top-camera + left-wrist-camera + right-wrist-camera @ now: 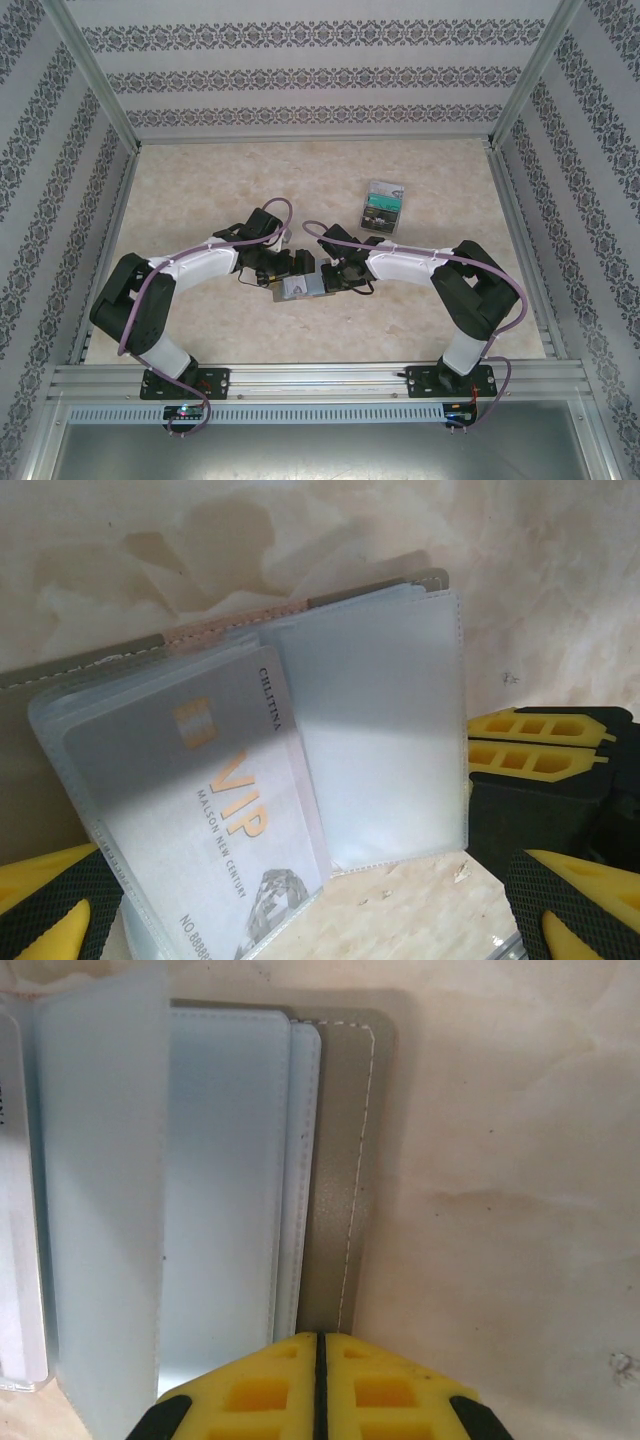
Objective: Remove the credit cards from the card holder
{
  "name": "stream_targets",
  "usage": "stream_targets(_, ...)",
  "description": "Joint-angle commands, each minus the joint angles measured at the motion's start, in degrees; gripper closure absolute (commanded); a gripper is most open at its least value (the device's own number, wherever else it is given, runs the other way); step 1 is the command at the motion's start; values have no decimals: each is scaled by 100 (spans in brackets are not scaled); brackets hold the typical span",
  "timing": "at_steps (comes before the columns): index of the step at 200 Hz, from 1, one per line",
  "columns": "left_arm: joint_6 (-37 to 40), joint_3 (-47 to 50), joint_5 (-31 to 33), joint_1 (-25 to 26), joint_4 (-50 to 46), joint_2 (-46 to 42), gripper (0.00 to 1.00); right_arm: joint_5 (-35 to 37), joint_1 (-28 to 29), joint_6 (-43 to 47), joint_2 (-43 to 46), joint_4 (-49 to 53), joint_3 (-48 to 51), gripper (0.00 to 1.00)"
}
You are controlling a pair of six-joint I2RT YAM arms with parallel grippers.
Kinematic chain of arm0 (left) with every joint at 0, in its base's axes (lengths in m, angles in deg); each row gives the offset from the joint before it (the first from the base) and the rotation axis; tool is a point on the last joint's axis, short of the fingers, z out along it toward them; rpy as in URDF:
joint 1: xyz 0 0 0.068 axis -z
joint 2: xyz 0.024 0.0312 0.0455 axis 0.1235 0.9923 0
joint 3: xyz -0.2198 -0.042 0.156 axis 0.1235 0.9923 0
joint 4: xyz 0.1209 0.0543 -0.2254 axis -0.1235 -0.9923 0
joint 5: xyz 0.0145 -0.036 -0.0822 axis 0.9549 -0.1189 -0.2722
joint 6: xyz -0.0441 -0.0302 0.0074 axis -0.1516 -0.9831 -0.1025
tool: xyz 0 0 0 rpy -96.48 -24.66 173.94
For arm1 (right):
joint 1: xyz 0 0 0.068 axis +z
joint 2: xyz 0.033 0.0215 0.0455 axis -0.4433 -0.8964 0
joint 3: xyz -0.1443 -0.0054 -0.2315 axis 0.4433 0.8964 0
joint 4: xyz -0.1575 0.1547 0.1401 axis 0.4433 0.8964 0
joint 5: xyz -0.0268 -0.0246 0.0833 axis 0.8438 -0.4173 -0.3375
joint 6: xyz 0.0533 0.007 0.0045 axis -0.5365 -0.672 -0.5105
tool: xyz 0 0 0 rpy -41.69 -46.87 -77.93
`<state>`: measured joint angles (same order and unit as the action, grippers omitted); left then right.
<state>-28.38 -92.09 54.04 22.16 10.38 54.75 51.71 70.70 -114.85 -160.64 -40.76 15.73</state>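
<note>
Centrally, the card holder (298, 288) lay open on the table (200, 190) between both arms. The left gripper (315, 880) was spread wide over a VIP card (220, 810) seated in a clear sleeve. The right gripper (320, 1360) had its pads pressed together at the grey cover's edge.

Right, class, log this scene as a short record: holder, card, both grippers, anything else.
card holder: lying open, clear sleeves fanned
card: marked VIP, inside a sleeve
left gripper: open wide, the card's sleeve between its jaws
right gripper: shut, tips at the holder's cover edge
clear case: apart, beyond the right gripper
</note>
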Motion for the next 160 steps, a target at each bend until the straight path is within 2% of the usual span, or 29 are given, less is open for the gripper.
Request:
stream_targets(1,51,-34,92,67,82,-328,0,63,-17,-138,39,-82,89,100)
stream_targets(48,257,-32,588,-10,-426,-417,0,351,-159,-96,599,-6,92,97)
stream_targets(64,294,24,727,-98,-544,-428,4,279,-197,-100,762,-72,57,95)
stream_targets(85,330,135,834,-197,-603,-472,15,-6,-184,-169,811,-270,-48,91)
stream_targets(120,337,339,924,-265,-547,-454,49,-596,-35,-403,475,-648,-322,89)
stream_targets(147,368,388,920,-289,-525,-304,69,-1056,66,-643,4,-841,-608,88)
stream_targets(160,381,414,909,-288,-503,-248,72,-1284,101,-708,-219,-959,-723,87)
